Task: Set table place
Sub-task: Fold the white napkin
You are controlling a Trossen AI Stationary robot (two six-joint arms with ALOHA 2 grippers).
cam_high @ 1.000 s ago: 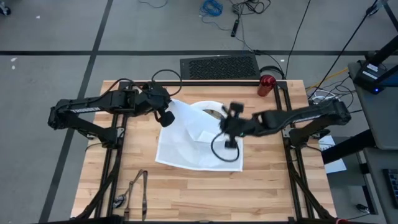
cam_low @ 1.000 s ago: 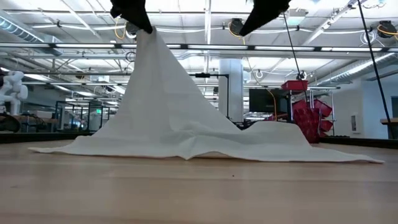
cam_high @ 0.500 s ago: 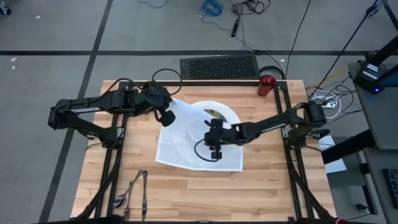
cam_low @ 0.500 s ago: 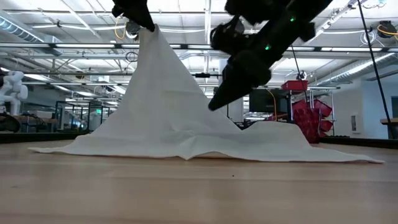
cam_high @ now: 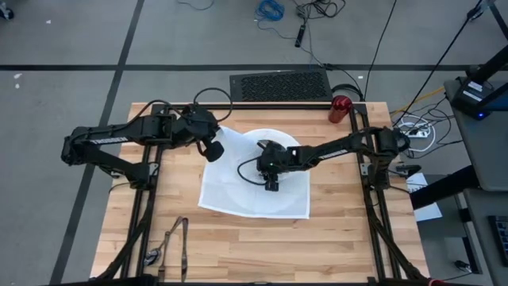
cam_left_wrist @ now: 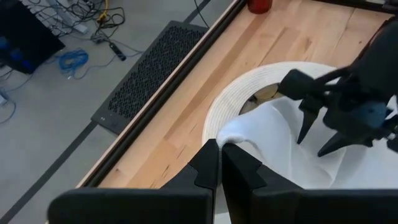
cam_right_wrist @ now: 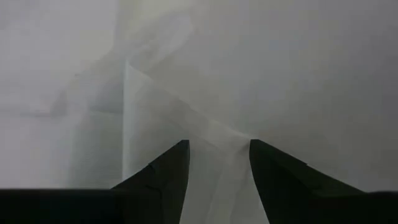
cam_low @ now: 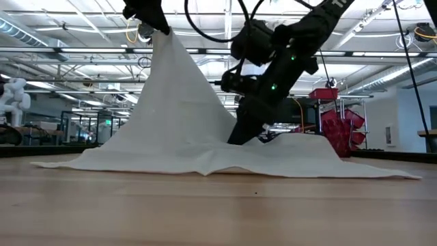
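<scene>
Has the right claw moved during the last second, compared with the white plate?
Yes. In the high view the right claw has moved left and toward the near edge, across the napkin over the plate, and now points down onto the cloth.

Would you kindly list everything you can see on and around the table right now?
table: one, pale wood, black frame, centre.
napkin: one, white cloth, draped over the plate, one corner lifted.
plate: one, white, mid-table, mostly covered.
cup: one, red, far right table edge.
cutlery: dark metal, near left edge.
grille: one, black, on the floor beyond the table.
left hand: shut on the napkin's raised corner.
right hand: open, down against the napkin over the plate.
</scene>
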